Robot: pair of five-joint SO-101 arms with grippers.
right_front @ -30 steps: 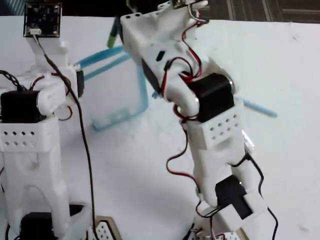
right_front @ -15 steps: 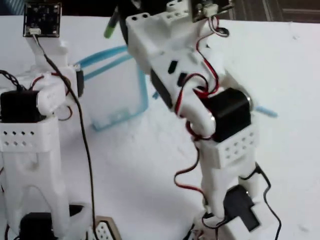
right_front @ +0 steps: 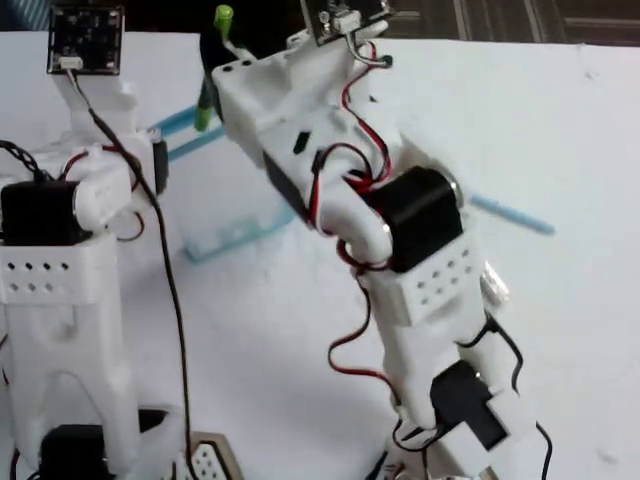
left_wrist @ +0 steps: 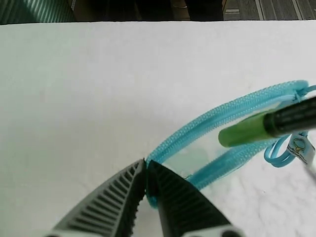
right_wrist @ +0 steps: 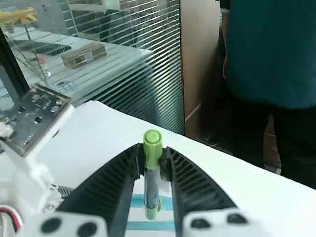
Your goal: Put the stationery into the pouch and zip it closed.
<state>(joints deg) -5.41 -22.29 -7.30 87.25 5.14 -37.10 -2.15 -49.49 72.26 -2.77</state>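
Observation:
The clear pouch [right_front: 235,232] with a blue zipper lies on the white table between the arms. My left gripper [left_wrist: 146,183] is shut on the pouch's zipper edge [left_wrist: 217,116] at one end, and the mouth gapes open. My right gripper [right_wrist: 152,154] is shut on a green-capped marker [right_wrist: 151,143], held nearly upright. In the high view the marker [right_front: 214,62] and the right gripper [right_front: 213,78] hang over the pouch's far end. From the left wrist the marker [left_wrist: 256,127] pokes in over the open mouth, beside the zipper pull loop [left_wrist: 282,150].
A light blue pen [right_front: 512,214] lies on the table to the right of the right arm. The left arm's body [right_front: 70,270] stands at the near left, with a camera board [right_front: 86,38] above it. The table's far edge runs behind the pouch.
The right arm has swung left with the marker, bringing it from behind the pouch to above its far end and turning it more upright. The left arm has kept still.

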